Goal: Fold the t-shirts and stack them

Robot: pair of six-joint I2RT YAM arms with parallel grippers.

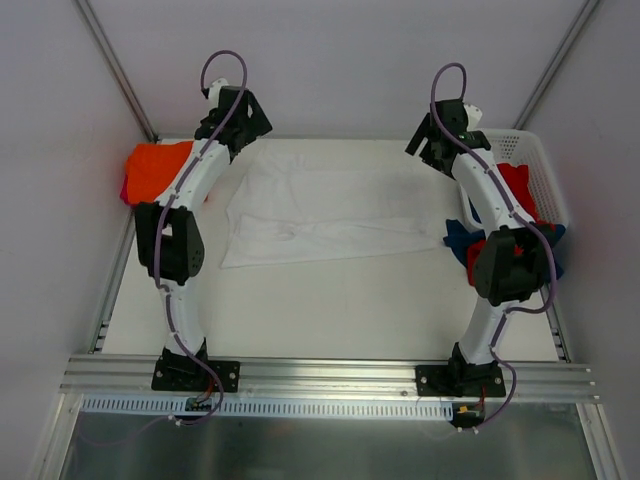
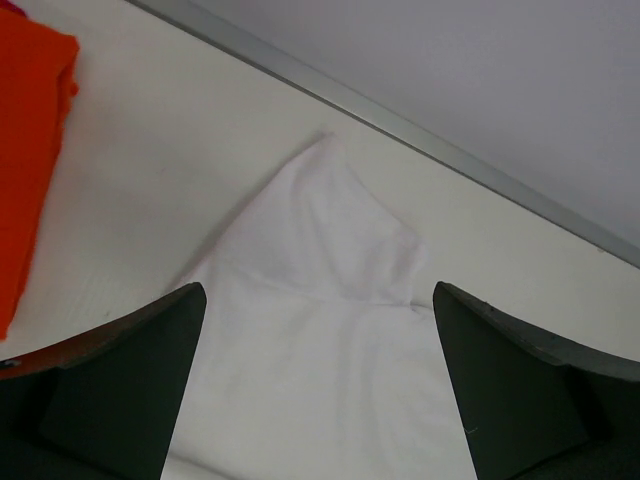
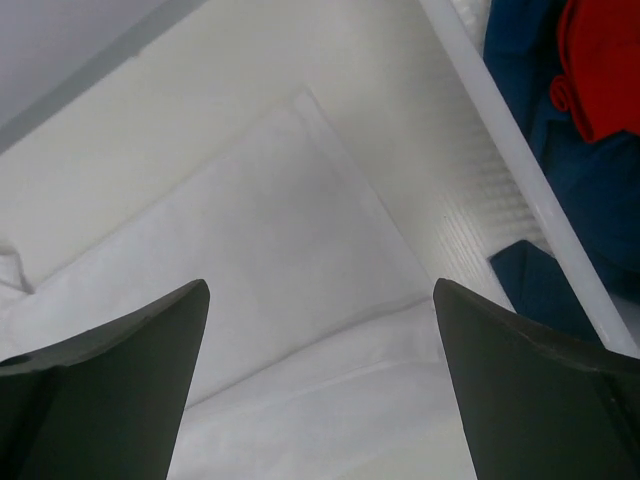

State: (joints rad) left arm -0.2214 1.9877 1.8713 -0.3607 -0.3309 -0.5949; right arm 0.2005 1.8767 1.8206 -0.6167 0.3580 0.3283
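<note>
A white t-shirt lies spread and partly folded across the middle of the table. My left gripper hangs open above its far left corner; the wrist view shows a white sleeve tip below, nothing between the dark fingers. Over the shirt's far right end my right gripper is open too, white cloth beneath it. A folded orange t-shirt sits at the far left. Red and blue t-shirts fill the basket.
A white perforated plastic basket stands at the table's right edge; its rim runs close beside the right gripper. A metal rail borders the far side of the table. Grey walls enclose the workspace.
</note>
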